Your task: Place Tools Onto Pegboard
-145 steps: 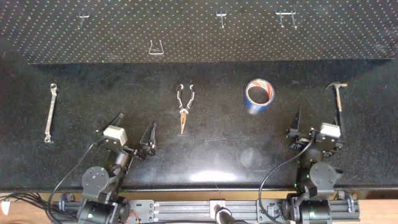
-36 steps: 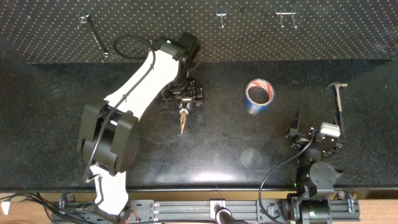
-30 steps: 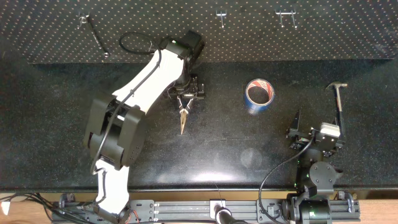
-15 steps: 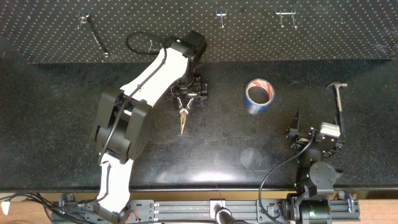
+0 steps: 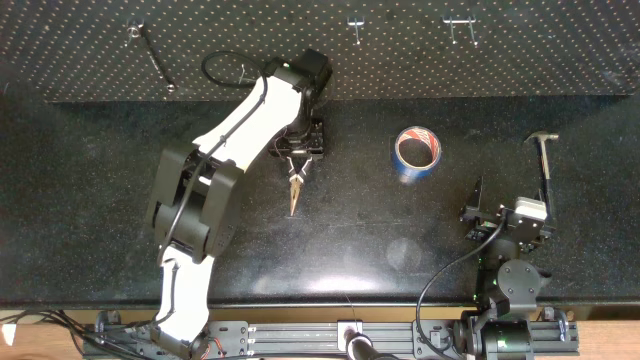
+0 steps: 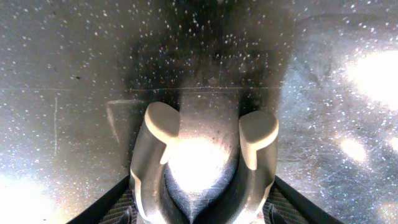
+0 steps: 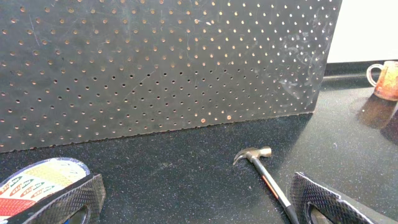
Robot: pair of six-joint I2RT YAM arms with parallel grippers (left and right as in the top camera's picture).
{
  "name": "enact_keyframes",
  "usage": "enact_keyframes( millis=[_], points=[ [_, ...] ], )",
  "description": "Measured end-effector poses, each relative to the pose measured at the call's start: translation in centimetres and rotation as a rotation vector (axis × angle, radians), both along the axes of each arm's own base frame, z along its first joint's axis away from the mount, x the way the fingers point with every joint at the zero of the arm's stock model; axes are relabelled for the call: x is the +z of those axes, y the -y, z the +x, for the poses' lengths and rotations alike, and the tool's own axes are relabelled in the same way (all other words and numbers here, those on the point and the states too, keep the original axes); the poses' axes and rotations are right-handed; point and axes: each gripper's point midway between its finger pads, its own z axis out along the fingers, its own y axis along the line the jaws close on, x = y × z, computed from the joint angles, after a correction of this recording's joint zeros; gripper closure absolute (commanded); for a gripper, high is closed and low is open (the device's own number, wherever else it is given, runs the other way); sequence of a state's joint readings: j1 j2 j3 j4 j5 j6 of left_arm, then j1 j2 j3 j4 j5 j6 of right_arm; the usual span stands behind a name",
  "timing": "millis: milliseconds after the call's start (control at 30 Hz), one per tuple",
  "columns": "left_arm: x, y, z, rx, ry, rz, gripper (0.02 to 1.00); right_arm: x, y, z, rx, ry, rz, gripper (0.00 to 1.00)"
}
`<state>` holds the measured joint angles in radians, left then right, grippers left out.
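- Far left, up on the pegboard (image 5: pixel 400 60): wrench (image 5: pixel 152 58) hanging from a hook.
- Centre-left: left gripper (image 5: pixel 303 143) down on the pliers (image 5: pixel 294 190), fingers (image 6: pixel 115 202) pinching the cream handles from outside. Pliers flat on the table (image 5: pixel 100 200), nose pointing away from the board.
- Next along: tape roll (image 5: pixel 417 150) lying near the board.
- Far right: hammer (image 5: pixel 543 155) on the table, right gripper (image 7: pixel 199 205) low beside it, fingers spread wide.
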<state>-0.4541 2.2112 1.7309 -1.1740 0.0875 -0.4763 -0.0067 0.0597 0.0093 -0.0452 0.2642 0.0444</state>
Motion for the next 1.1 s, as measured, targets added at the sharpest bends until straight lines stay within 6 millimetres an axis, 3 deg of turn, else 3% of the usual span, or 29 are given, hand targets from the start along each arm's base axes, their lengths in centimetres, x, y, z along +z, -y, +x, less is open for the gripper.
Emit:
enact_keyframes(
  millis=[67,100,133,167,200,267,300,367,533,633,767,900,1033,1067,1100],
  points=[
    [1.5,0.0,0.4,-0.001,0.041,-0.010,0.989,0.0,0.0,0.0,0.000,0.000,0.000,0.027],
    [5.4,-0.4,1.2,-0.001,0.151,-0.018,0.991,0.0,0.0,0.0,0.000,0.000,0.000,0.025],
    [13.0,-1.5,2.5,0.013,0.382,-0.029,0.991,0.0,0.0,0.0,0.000,0.000,0.000,0.027],
    [17.8,-2.3,3.7,0.037,0.557,-0.034,0.989,0.0,0.0,0.0,0.000,0.000,0.000,0.025],
    [22.3,-3.1,6.1,0.086,0.788,-0.031,0.989,0.0,0.0,0.0,0.000,0.000,0.000,0.025],
    [26.9,-4.6,9.1,0.167,1.085,-0.031,0.993,0.0,0.0,0.0,0.000,0.001,0.000,0.025],
    [27.8,-6.0,9.7,0.220,1.196,-0.029,0.991,0.0,0.0,0.0,0.000,0.001,0.000,0.025],
    [26.9,-8.2,10.5,0.300,1.330,-0.023,0.993,0.0,0.0,0.0,0.000,0.001,0.000,0.025],
    [25.1,-9.4,10.5,0.315,1.308,0.010,0.991,0.0,0.0,0.0,0.000,0.001,0.000,0.025],
    [23.0,-9.2,11.2,0.302,1.270,0.029,0.989,0.0,0.0,0.0,0.000,0.001,0.000,0.027],
    [23.1,-9.0,11.7,0.317,1.317,0.005,0.993,0.0,0.0,0.0,0.000,0.001,0.000,0.025],
    [19.4,-9.3,10.8,0.314,1.309,0.010,0.991,0.0,0.0,0.0,0.000,0.001,0.000,0.027],
    [17.8,-9.5,10.3,0.322,1.334,-0.005,0.991,0.0,0.0,0.0,0.000,0.001,0.000,0.025],
    [17.2,-9.6,10.0,0.319,1.325,-0.001,0.735,0.0,0.0,0.0,0.000,0.001,0.000,0.027],
    [16.6,-9.6,9.7,0.314,1.313,0.002,0.240,0.0,0.0,0.0,0.000,0.001,0.000,0.027]
  ],
)
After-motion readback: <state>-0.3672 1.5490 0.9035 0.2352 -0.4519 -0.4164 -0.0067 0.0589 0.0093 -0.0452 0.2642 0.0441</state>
